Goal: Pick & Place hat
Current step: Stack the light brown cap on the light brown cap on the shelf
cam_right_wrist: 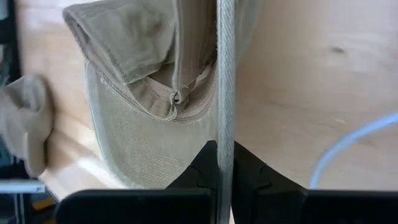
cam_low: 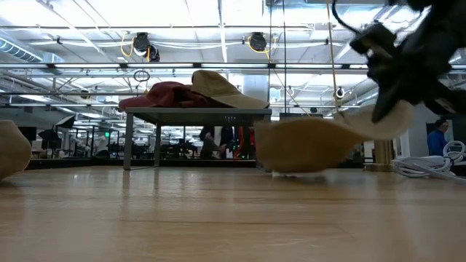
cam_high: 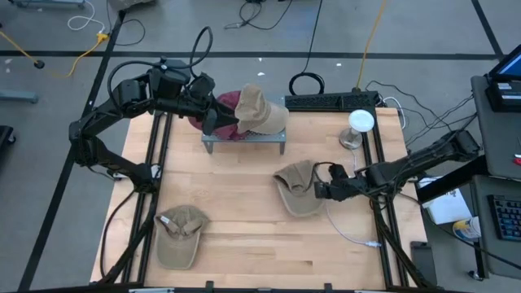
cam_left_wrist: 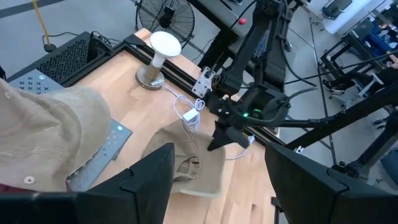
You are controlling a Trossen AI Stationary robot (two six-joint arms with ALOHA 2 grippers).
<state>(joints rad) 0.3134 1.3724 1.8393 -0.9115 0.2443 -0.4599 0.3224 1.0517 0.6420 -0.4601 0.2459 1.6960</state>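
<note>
We are seeing a tan cap with its brim pinched in the clenched right jaws; left jaws released. We are counting three tan caps, one red.

Hidden / cut-off bits

Low view: far-left tan cap was cut by the frame edge, right arm's tool blurred. Right wrist view: another tan cap was clipped at the edge. High view: maroon cap was partly hidden under left arm's tool & a tan cap.
</note>
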